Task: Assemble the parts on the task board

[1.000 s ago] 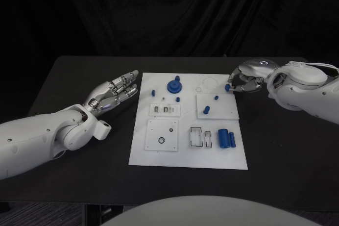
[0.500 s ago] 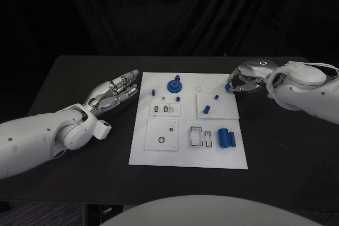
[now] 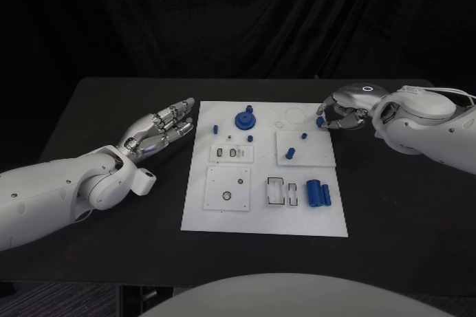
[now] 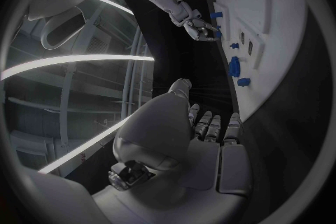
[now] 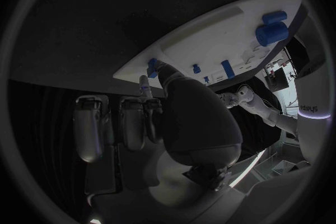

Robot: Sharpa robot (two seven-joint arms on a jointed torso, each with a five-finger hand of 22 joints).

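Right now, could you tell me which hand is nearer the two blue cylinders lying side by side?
Right. The right hand is at the board's far right corner; the left hand is off its left edge, farther from the blue cylinders.

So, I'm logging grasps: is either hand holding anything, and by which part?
The right hand pinches a small blue part at the task board's far right edge; where on it cannot be told. The left hand holds nothing.

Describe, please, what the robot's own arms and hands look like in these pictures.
Both arms are smooth, rounded white shells. Each ends in a silver, metallic many-fingered left hand and right hand. The right wrist bears a small glowing ring, and thin pale cables run along that arm. The left forearm carries a small white boxy module.
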